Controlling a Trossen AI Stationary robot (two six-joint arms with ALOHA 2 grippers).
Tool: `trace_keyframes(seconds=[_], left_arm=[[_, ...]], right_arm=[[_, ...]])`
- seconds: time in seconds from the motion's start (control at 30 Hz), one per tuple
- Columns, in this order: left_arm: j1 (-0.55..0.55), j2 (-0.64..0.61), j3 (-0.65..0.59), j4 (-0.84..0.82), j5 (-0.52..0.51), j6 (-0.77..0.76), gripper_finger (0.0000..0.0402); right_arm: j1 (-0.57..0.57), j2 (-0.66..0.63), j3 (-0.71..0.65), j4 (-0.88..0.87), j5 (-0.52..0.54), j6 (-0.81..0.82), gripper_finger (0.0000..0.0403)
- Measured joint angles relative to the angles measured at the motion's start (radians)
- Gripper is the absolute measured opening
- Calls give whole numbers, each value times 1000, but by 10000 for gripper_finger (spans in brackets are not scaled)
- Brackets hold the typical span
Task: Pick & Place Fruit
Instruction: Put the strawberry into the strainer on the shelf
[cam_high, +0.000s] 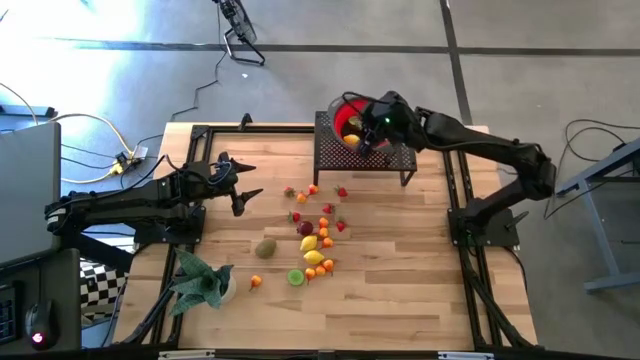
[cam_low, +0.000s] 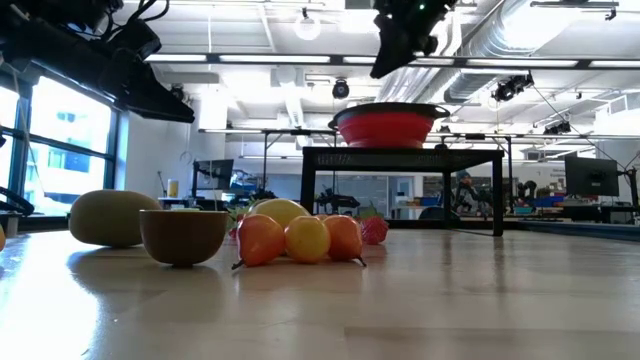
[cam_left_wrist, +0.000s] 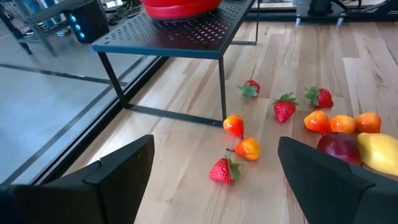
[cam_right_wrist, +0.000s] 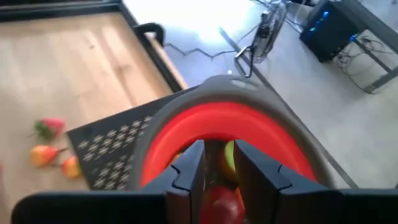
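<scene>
right gripper (cam_right_wrist: 219, 171): over the red bowl (cam_right_wrist: 186, 127) on the black perforated stand (cam_high: 362, 152), at the bench's far edge. Fingers close together w/ a narrow gap; can't tell if it grips anything. A dark-red fruit (cam_right_wrist: 217, 208) and a yellow-green one (cam_right_wrist: 229, 155) sit below the fingertips, prob. in the bowl.
left gripper (cam_left_wrist: 211, 180): fingers spread wide, empty, hovering over the bench (cam_high: 400, 290) left of the fruit pile.
fruit location: most lies loose mid-bench, strawberries (cam_left_wrist: 285, 109), small oranges (cam_left_wrist: 247, 148), a lemon (cam_high: 309, 243), a kiwi (cam_high: 265, 248), a green half-lime (cam_high: 296, 277). At least two pieces in the bowl.
risk 1: if a fruit is only half released, it could stick to a finger on lift-out and drop outside the rim, off the stand or off the bench edge behind.
risk 2: fingers above the bowl's rim; once lowered, a sideways pull could catch the grey rim (cam_right_wrist: 236, 87) and shove or tip the bowl on the stand.
risk 3: round fruit rolls; the left arm reaching into the tight cluster could scatter neighbours.
risk 4: if both arms come near the stand at once, poss. clash.
hidden: bowl contents mostly blocked by the right gripper in the high view; the low view shows only the bowl's outside. Count inside unknown.
hard to tell: distance between the fingers and the red fruit. A leafy plant (cam_high: 200, 280) stands at the near-left corner, no part in this.
</scene>
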Motion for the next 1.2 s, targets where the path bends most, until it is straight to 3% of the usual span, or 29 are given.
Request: trace_keyframes(seconds=[0.23,1.0,1.2], left_arm=[[0,0,0,0,-4,0,337],[0,0,0,0,-3,0,337],[0,0,0,0,-2,0,337]], right_arm=[[65,-7,0,-73,-2,69,67],[181,-7,0,-79,0,73,52],[201,-7,0,-79,-6,141,51]])
